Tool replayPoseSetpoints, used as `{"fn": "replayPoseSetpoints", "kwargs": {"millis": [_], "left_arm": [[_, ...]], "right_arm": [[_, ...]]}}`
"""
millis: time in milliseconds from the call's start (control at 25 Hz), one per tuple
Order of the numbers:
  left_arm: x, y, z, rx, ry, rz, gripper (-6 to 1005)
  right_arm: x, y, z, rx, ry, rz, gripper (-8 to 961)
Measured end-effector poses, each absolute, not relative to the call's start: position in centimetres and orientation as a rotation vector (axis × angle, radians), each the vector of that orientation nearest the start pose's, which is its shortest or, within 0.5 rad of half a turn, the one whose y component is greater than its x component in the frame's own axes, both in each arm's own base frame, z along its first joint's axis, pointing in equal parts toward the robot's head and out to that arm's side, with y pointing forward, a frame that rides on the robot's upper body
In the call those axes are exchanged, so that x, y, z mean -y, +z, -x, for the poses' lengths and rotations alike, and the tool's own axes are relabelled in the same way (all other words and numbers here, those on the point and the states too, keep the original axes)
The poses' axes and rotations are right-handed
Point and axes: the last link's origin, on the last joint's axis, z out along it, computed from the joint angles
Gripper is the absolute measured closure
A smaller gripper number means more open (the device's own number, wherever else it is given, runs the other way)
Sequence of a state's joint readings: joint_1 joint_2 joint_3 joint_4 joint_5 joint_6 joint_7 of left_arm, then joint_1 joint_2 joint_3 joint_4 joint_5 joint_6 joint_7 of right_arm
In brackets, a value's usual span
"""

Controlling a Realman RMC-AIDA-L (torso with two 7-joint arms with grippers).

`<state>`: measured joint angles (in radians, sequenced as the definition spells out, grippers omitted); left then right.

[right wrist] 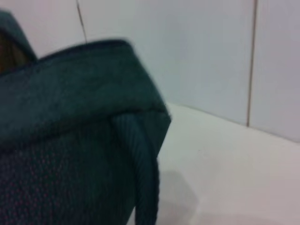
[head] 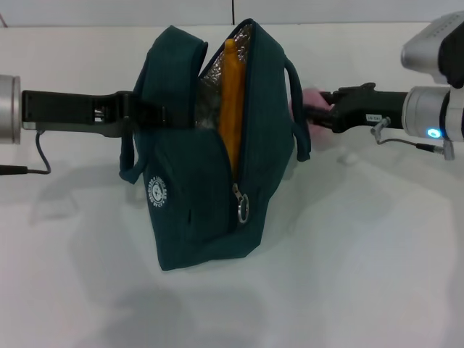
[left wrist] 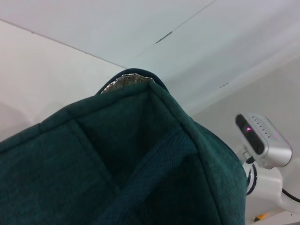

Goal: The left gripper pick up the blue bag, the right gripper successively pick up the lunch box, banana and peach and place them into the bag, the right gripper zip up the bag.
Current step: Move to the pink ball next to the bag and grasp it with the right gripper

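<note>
The blue bag stands in the middle of the white table, its top unzipped and its silver lining showing. The banana stands upright inside the opening. My left gripper reaches in from the left and is shut on the bag's left side near the top. My right gripper is at the bag's right side, by the handle, closing on the pink peach. The lunch box is hidden. The bag's fabric fills about half of the left wrist view and the right wrist view.
The zipper pull hangs at the bag's near end. A thin black cable trails from the left arm over the table. A silver part of the robot shows beyond the bag in the left wrist view.
</note>
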<state>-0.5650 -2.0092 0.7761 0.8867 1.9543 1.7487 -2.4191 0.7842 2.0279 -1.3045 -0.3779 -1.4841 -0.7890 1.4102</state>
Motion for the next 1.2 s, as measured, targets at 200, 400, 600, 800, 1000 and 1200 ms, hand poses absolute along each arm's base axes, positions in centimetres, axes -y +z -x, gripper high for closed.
{"fn": "replayPoseSetpoints", "kwargs": {"millis": [200,400,600,800,1000,1200], "left_arm": [[-34.1,5.3,22.1,1.702,-0.737,2.589,962],[-34.1,5.4,22.1,1.703,-0.738,2.587,962],[-34.1,5.6,22.2,1.704,-0.750,2.577,962],[-34.2,5.6,22.1,1.700,-0.752,2.580,962],[-34.2,5.5,22.1,1.700,-0.754,2.580,962],[-34.1,5.4,22.2,1.704,-0.756,2.577,962]], "right_arm": [[-42.5,-3.2,-22.1,-0.651,0.536,2.387,558],[-42.0,0.0,-21.8,-0.640,0.756,2.271,726],[-40.9,2.2,-19.6,-0.539,1.038,2.275,885],[-40.6,2.1,-17.0,-0.443,1.145,2.352,936],[-41.2,1.6,-16.1,-0.430,1.130,2.370,935],[-41.9,1.6,-17.8,-0.491,1.049,2.320,933]]}}
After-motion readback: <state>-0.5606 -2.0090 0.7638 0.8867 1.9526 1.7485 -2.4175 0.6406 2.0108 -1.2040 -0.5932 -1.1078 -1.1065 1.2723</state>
